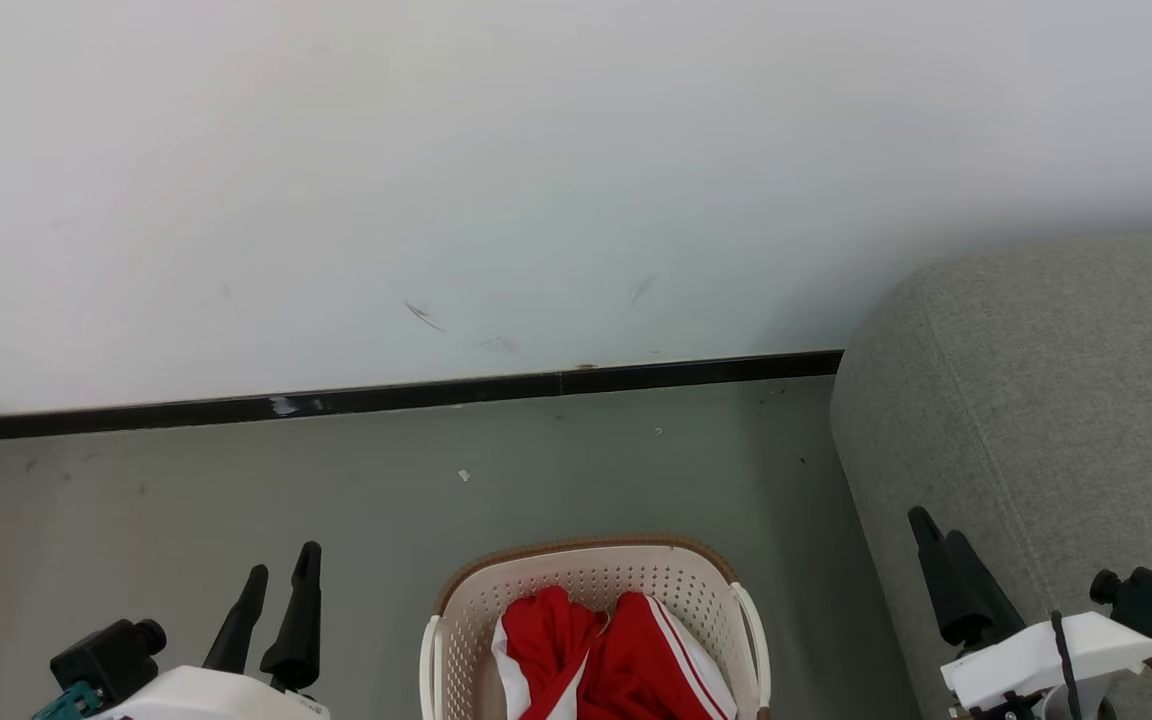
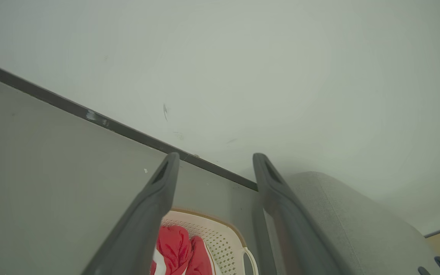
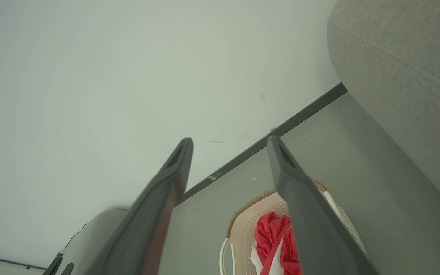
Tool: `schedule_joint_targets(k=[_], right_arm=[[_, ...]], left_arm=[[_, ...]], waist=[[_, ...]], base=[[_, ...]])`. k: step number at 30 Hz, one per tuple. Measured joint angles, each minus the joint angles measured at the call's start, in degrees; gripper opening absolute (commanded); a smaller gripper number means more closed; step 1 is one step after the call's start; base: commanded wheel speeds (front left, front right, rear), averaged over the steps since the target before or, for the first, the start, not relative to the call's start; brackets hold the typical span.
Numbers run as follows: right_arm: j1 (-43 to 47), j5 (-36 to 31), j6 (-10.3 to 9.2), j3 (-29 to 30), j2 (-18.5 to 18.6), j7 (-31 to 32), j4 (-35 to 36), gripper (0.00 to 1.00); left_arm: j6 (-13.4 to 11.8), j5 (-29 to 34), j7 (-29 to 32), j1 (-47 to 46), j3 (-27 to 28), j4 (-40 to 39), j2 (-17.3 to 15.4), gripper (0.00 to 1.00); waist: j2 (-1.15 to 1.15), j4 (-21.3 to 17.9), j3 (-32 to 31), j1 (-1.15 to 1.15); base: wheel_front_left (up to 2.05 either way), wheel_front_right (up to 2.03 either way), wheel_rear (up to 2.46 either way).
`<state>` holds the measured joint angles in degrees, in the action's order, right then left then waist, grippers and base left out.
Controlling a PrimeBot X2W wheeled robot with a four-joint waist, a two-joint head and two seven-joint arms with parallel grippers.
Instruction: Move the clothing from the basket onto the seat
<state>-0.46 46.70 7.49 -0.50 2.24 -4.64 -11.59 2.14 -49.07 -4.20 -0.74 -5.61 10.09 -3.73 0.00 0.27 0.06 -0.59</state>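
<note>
Both my claws — left claw (image 1: 283,560), right claw (image 1: 938,527) — hang released, empty; clothing (image 1: 616,650) lies in the basket (image 1: 586,546) beside the seat (image 1: 1036,400).

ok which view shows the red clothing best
The head view: the red and white clothing lies open from above inside the basket, though the bottom edge crops it. Both wrist views catch a smaller patch, partly hidden behind dark fingers.
</note>
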Motion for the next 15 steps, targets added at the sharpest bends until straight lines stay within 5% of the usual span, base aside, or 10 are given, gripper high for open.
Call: schedule_joint_targets(k=[15], right_arm=[[0.2,-14.3,0.00,-0.3,0.0,-2.8,0.9,1.00]], left_arm=[[-3.3,14.1,-3.0,0.1,-3.0,-0.7,-0.2,1.00]], waist=[[0.00,0.0,0.4,0.47]], base=[[0.00,0.00,0.00]])
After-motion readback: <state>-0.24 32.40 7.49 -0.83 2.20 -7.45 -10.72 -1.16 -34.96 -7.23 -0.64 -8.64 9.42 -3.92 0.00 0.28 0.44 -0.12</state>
